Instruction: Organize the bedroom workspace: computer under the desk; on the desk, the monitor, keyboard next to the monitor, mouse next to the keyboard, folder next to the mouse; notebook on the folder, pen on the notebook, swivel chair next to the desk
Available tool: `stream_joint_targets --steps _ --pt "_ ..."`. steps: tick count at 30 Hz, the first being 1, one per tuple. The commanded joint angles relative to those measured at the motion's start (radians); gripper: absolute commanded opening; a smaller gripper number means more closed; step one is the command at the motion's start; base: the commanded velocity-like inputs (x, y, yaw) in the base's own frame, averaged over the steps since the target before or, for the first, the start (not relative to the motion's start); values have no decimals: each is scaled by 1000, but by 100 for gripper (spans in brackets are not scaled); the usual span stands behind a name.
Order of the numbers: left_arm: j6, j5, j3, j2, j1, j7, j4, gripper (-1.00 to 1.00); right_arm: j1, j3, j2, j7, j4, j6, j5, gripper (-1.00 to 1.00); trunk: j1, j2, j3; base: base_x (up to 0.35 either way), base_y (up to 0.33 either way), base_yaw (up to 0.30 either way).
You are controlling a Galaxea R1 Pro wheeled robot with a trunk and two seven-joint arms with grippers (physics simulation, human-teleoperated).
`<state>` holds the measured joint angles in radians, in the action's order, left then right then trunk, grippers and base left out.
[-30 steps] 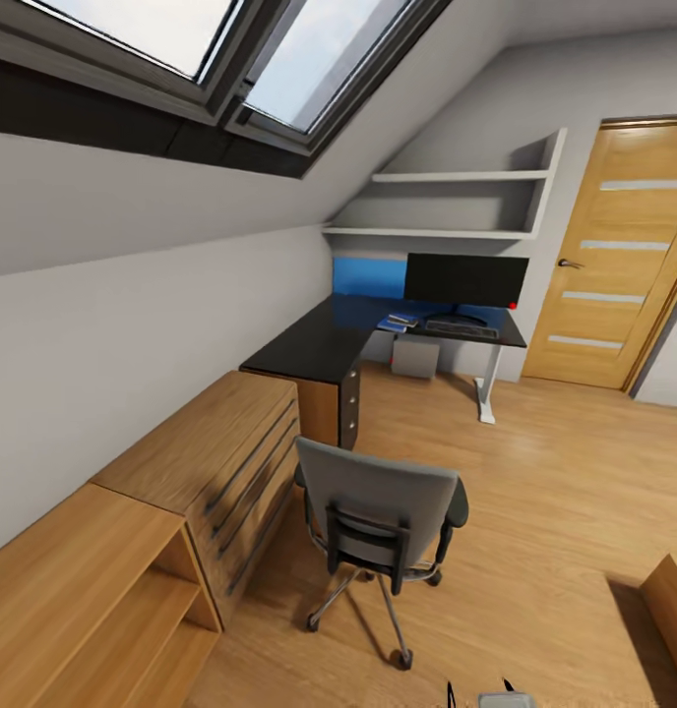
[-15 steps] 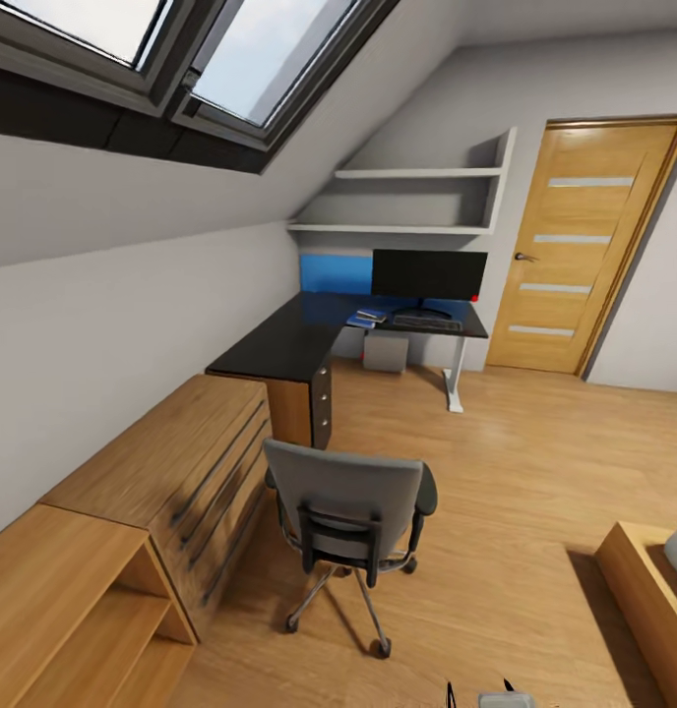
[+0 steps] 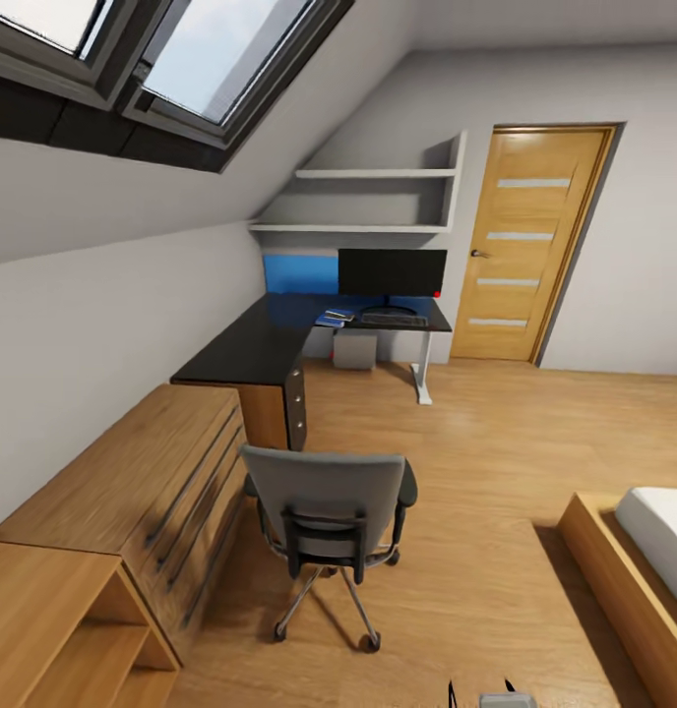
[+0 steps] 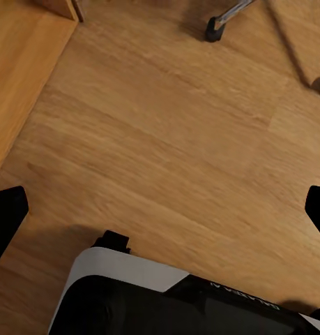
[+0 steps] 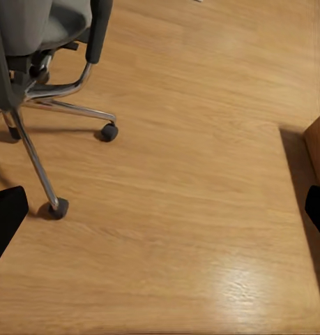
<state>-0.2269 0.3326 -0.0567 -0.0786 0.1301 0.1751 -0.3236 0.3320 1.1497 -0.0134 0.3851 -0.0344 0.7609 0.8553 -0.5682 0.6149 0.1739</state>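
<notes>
The desk [image 3: 250, 349] with its glossy black top stands in the far corner against a blue back panel. On it are the monitor [image 3: 392, 272] and, in front of that, the keyboard [image 3: 393, 319]. A small blue flat stack [image 3: 334, 318] lies beside the keyboard, too small to tell apart. The grey computer [image 3: 355, 349] sits on the floor under the desk. The swivel chair [image 3: 329, 497] stands near me with its back towards me, hiding its seat. My left gripper [image 4: 160, 213] and right gripper [image 5: 160, 209] hang open over bare floor, and the right wrist view catches the chair's chrome base [image 5: 58, 94].
A low light-wood cabinet [image 3: 152, 472] runs along the left wall under the sloped roof windows. A wooden door [image 3: 525, 241] is at the far right. A bed frame [image 3: 624, 580] juts in at the right. Wood floor [image 3: 476, 462] lies open between chair, desk and bed.
The whole head view has slid left, so the camera has turned right. The bed has come into view. Chair, desk and its things have not moved.
</notes>
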Motion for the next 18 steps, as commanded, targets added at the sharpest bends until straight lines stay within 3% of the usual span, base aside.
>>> stream_joint_targets --steps 1,12,18 --pt "-3 5 -6 0 0 6 0 100 1 8 0 9 0 0 1 100 0 1 2 0 290 -259" --pt "-3 5 -6 0 0 6 0 100 1 9 0 9 1 0 1 100 0 1 2 0 279 -257" --pt "-3 5 -6 1 0 6 0 100 1 10 -1 9 1 0 1 100 0 1 2 0 254 -92"
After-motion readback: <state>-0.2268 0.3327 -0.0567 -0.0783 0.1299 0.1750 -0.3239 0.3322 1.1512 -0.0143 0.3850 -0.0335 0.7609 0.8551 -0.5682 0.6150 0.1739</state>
